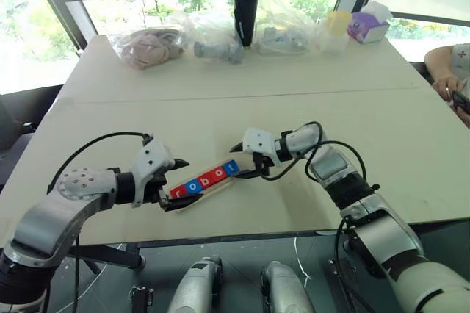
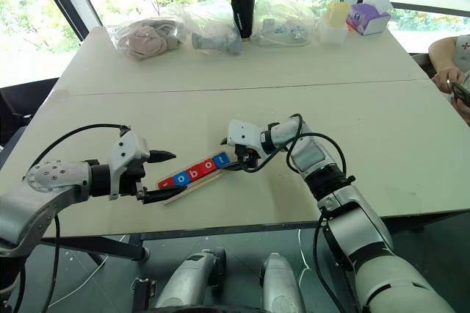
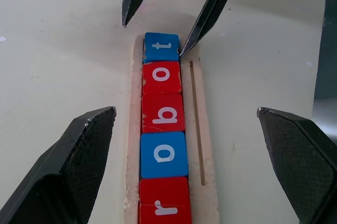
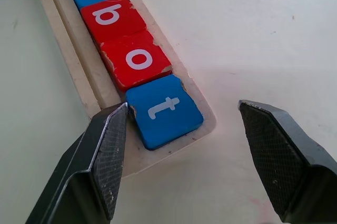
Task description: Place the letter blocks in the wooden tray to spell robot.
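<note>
My left claw (image 1: 175, 183) gapes wide around the r end of the wooden tray (image 3: 202, 145), gripping nothing. The letter blocks (image 3: 163, 112) lie in it, spelling robot, running toward two o'clock. My right claw (image 4: 179, 140) stands open, one finger (image 4: 108, 145) touching the blue t tile (image 4: 164, 109).

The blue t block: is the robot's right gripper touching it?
Cannot tell. In the right wrist view one finger of the open right gripper meets the blue t block's corner, with no plain gap or contact.
</note>
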